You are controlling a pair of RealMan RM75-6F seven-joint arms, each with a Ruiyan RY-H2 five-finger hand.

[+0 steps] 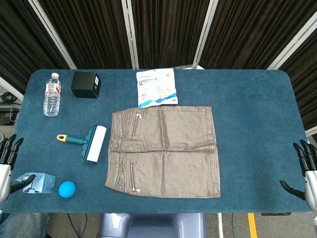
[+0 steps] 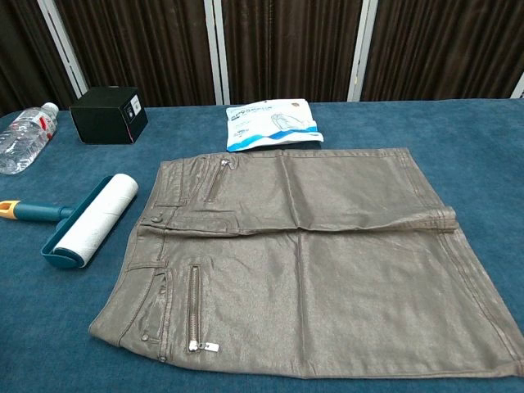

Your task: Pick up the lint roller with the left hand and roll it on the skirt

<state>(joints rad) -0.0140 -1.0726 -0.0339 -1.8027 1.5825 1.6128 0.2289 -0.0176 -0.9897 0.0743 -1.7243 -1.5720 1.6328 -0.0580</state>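
Note:
The lint roller (image 1: 91,143) has a white roll, a teal frame and handle and a yellow tip; it lies on the blue table left of the skirt, and the chest view shows the lint roller (image 2: 88,221) at the left. The brown-grey skirt (image 1: 166,150) lies flat mid-table, its waistband toward the roller, and fills the chest view as the skirt (image 2: 311,262). My left hand (image 1: 7,154) hangs open at the table's left edge, well away from the roller. My right hand (image 1: 304,171) is open at the right edge. Neither hand shows in the chest view.
A water bottle (image 1: 52,94) lies and a black box (image 1: 86,85) stands at the back left. A white-blue packet (image 1: 157,88) lies behind the skirt. Near the front left corner sit a blue ball (image 1: 67,189) and a light blue folded object (image 1: 37,183).

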